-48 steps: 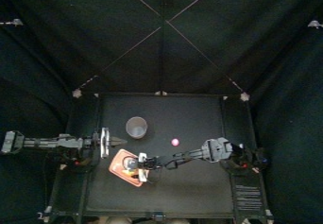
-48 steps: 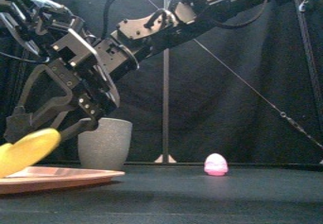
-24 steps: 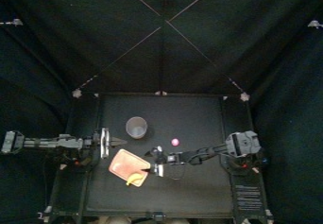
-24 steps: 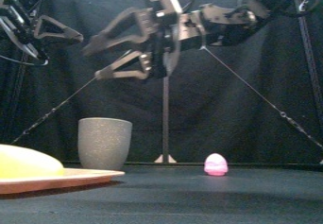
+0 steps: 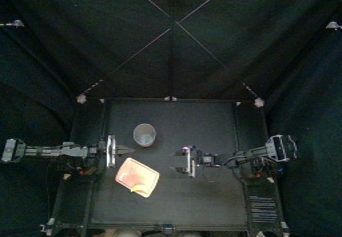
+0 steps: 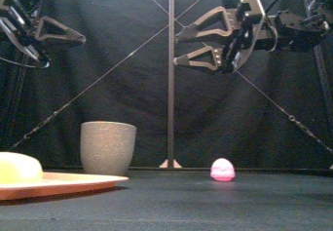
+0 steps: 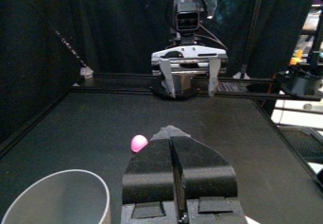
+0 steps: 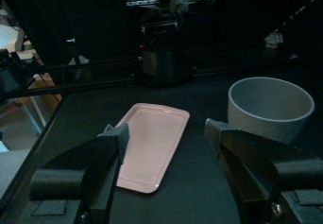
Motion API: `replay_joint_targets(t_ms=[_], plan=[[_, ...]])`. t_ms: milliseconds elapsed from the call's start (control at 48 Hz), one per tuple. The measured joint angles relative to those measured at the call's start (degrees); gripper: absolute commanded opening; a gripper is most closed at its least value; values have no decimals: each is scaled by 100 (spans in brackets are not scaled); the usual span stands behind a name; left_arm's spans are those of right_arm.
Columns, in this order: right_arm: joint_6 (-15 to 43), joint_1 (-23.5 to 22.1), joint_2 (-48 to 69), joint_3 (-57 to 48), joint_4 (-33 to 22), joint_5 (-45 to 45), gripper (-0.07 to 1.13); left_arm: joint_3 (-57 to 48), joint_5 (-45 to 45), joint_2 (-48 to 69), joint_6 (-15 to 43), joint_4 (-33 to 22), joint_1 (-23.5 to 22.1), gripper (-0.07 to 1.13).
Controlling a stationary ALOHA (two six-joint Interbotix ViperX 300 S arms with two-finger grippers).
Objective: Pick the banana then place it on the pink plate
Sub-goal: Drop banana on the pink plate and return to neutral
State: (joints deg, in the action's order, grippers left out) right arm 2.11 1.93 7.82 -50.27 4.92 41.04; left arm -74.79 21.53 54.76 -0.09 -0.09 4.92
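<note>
Black tabletop [image 5: 214, 196] before me carries one pink plate [image 6: 78, 182], one grey cup [image 6: 108, 147], one small pink toy [image 6: 223, 170] and one banana [image 6: 16, 167], plain yellow and stubby, lying on the plate, while my right tool [image 6: 180, 47] hangs spread apart above and my left tool [image 7: 175, 133] sits pressed together.

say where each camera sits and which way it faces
Top: high above, looking down at the flat pink tray; both arms show.
Front: table's front edge, level; yellow toy banana on the tray, arms overhead.
Left wrist: shut left gripper, facing the right arm.
Right wrist: open right gripper, facing the tray.
Both wrists share the tall grey speckled cup.
</note>
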Motion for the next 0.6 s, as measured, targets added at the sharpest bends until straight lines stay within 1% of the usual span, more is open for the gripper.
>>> replay_joint_targets(t_ms=[604], plan=[[-18, -35, 141, -97, -18, 0, 97, -114, 0, 0, 9, 0, 167, 3]])
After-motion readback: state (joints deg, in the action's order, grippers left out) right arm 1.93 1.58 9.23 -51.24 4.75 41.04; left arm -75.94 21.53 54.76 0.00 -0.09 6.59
